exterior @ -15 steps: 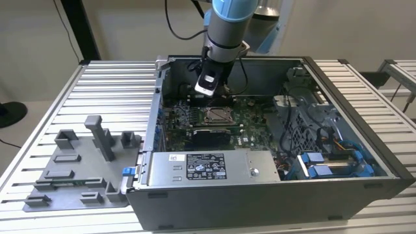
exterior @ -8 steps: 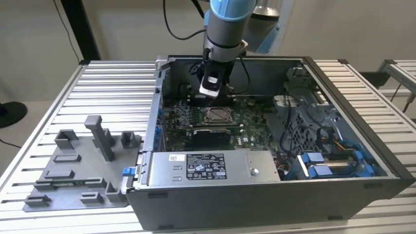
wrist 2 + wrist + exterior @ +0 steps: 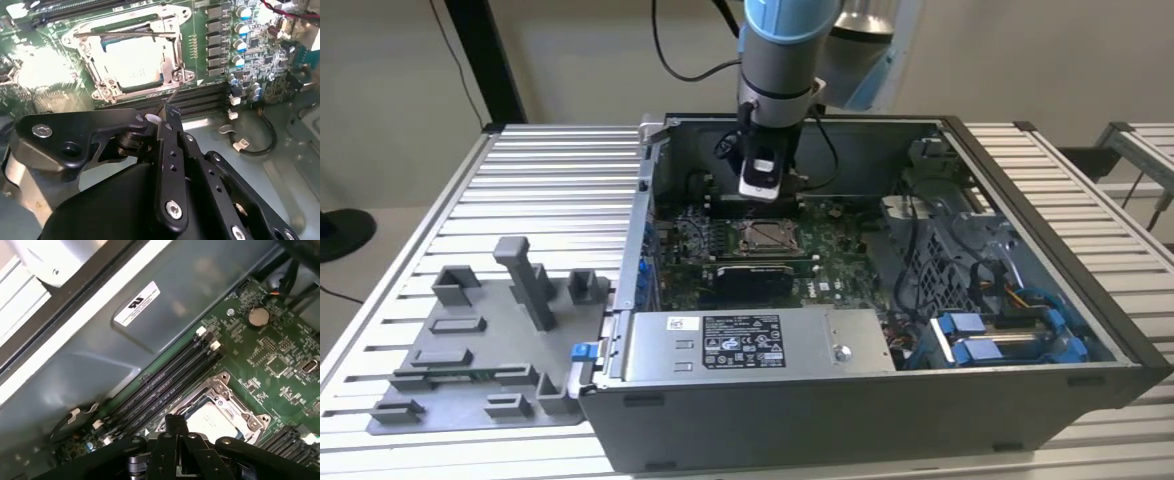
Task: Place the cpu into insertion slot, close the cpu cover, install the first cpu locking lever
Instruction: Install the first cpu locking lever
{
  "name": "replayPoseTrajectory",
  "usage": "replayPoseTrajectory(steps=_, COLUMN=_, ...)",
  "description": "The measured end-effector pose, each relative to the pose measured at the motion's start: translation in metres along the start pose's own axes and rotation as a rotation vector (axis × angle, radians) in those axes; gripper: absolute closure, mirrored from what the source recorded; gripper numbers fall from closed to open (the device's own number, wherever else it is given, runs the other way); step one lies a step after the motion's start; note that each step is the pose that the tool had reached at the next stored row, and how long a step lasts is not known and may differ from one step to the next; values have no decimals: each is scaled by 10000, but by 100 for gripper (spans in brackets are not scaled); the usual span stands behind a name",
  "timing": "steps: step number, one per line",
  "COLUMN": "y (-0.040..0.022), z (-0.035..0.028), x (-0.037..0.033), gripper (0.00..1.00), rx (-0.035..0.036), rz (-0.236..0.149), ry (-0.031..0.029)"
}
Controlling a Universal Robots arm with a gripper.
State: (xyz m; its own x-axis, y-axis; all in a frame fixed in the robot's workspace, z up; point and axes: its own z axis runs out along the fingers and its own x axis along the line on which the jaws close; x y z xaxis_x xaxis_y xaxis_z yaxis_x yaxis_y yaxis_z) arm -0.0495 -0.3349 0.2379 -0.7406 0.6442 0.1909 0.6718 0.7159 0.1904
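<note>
**Chip seated, cover down, lever unclear**

In the exterior view, a grey fixture tray (image 3: 454, 350) sat at 9 o'clock of the open computer case (image 3: 854, 420) on the slatted worktop (image 3: 547, 190). Mid-case, the cpu (image 3: 132, 60) lay in the insertion slot (image 3: 765, 237) with the cpu cover (image 3: 170, 55) flat over its rim, so those two steps looked done. A thin locking lever (image 3: 127, 34) crossed one cover edge; whether it was hooked could not be told. The tool (image 3: 170, 111) hung at 12 o'clock of the slot, fingers together, holding nothing.
</note>
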Motion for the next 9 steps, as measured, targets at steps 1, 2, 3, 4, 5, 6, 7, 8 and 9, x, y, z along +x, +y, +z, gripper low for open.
replayPoseTrajectory(steps=1, y=0, z=-1, x=1, gripper=100, rx=39, rz=-188, ry=37)
replayPoseTrajectory(steps=2, y=0, z=0, x=1, gripper=100, rx=71, rz=-348, ry=69)
replayPoseTrajectory(steps=3, y=0, z=0, x=1, gripper=100, rx=106, rz=-528, ry=103)
replayPoseTrajectory(steps=4, y=0, z=0, x=1, gripper=100, rx=132, rz=-704, ry=128)
replayPoseTrajectory(steps=5, y=0, z=0, x=1, gripper=100, rx=153, rz=-867, ry=147)
replayPoseTrajectory(steps=6, y=0, z=0, x=1, gripper=100, rx=185, rz=-1046, ry=180)
replayPoseTrajectory(steps=7, y=0, z=0, x=1, gripper=100, rx=219, rz=-1220, ry=212)
replayPoseTrajectory(steps=8, y=0, z=0, x=1, gripper=100, rx=251, rz=-1393, ry=245)
replayPoseTrajectory(steps=9, y=0, z=0, x=1, gripper=100, rx=281, rz=-1574, ry=273)
